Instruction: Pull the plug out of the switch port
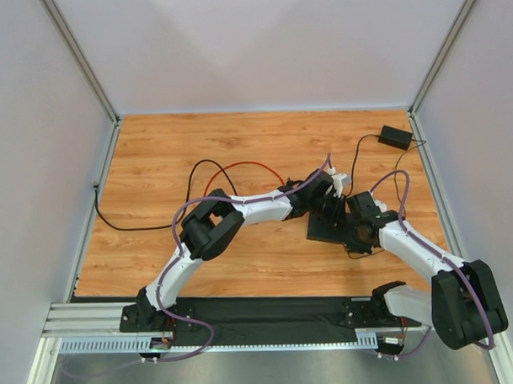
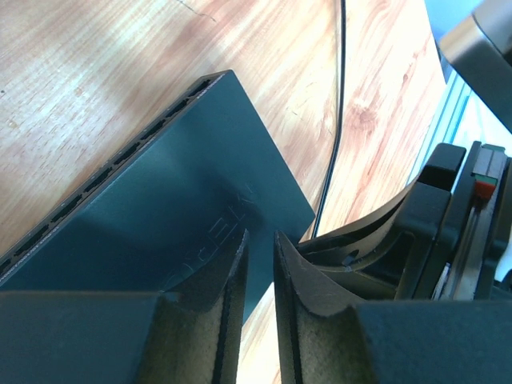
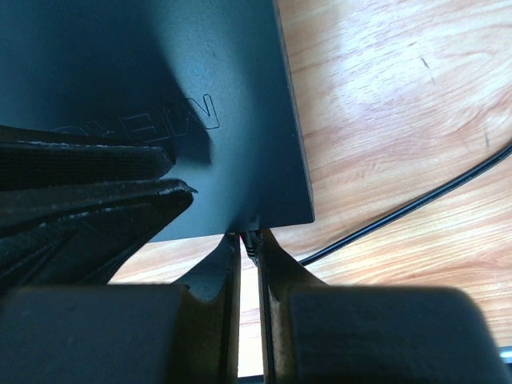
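- Two tools meet at a flat black switch (image 1: 325, 230) on the wooden counter (image 1: 171, 161).
- Left tool (image 2: 260, 238) sits over its top, fingers narrowly spread, holding nothing.
- Right tool (image 3: 250, 250) pinches the plug (image 3: 253, 238) at the switch's corner edge; the port is hidden.

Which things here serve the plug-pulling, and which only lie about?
For the job: thin flat matte-black box; small black plug at its edge; right claw shut on it; left claw over the box.
Lying about: small black adapter brick; thin red cable.
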You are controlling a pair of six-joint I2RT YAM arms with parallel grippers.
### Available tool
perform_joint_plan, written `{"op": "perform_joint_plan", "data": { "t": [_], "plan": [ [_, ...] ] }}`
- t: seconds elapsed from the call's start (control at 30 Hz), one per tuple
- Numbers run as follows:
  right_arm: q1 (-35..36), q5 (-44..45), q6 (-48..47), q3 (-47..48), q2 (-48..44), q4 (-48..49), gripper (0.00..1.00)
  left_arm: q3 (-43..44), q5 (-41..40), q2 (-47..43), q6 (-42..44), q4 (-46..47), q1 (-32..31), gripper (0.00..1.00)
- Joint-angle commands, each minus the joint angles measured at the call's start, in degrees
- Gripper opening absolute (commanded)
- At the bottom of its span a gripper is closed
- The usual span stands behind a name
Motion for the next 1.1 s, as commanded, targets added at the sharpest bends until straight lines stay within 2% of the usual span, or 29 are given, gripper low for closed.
{"op": "perform_joint_plan", "data": {
  "t": [0.0, 0.1, 0.27, 0.73, 1.07],
  "plan": [
    [0.5, 1.0, 2.8, 0.3, 0.7, 0.6, 0.00, -1.1, -3.8, 3.3, -0.6, -5.1, -0.3, 0.22],
    [0.5, -0.5, 3.2, 0.2, 1.3, 0.4, 0.00, -1.6, -4.0, 3.4, -1.8, -4.8, -0.3, 0.11],
    [0.5, -1.6, 3.4, -1.2, 1.0, 0.9, 0.00, -2.2, -5.1, 4.5, -3.7, -4.6, -0.3, 0.00],
    [0.7, -0.7, 6.2, -3.8, -1.6, -1.1, 0.00, -0.6, -5.0, 9.1, -7.7, -5.1, 1.0, 0.00],
    [3.3, 0.2, 9.3, -2.4, -4.5, -7.4, 0.00, -0.1, -4.1, 10.9, -8.8, -4.6, 2.0, 0.00]
  ]
}}
